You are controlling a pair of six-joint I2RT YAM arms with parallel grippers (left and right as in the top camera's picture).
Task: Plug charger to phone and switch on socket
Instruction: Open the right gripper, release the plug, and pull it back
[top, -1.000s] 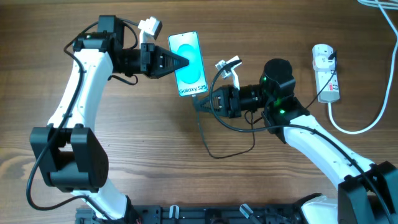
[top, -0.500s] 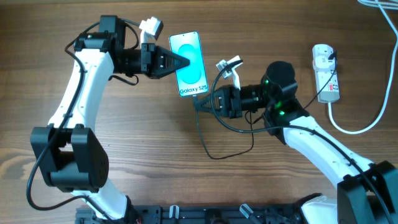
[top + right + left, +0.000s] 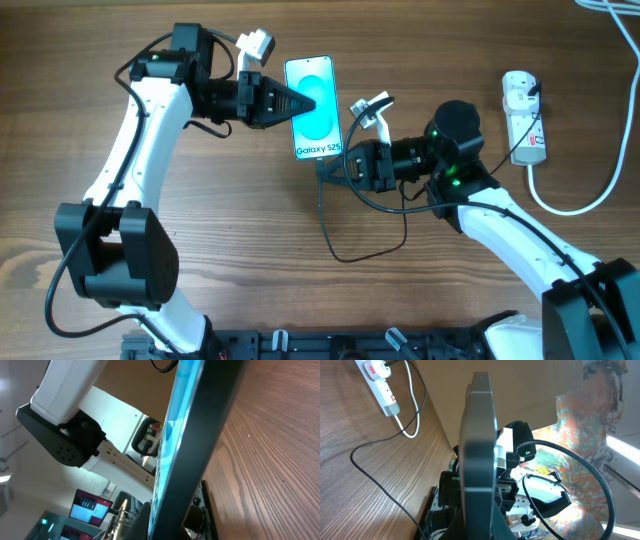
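Left fingers [image 3: 280, 102] clamp phone [image 3: 318, 125]; right fingers [image 3: 335, 168] pinch charger [image 3: 321, 205] at phone's lower edge. I fear misaligned plug skidding, phone twisting loose.

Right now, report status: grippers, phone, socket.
Left gripper shut on teal-screened smartphone. Right gripper holds thin black charger cable at its bottom edge. White power strip untouched, far right. Nothing blocking.
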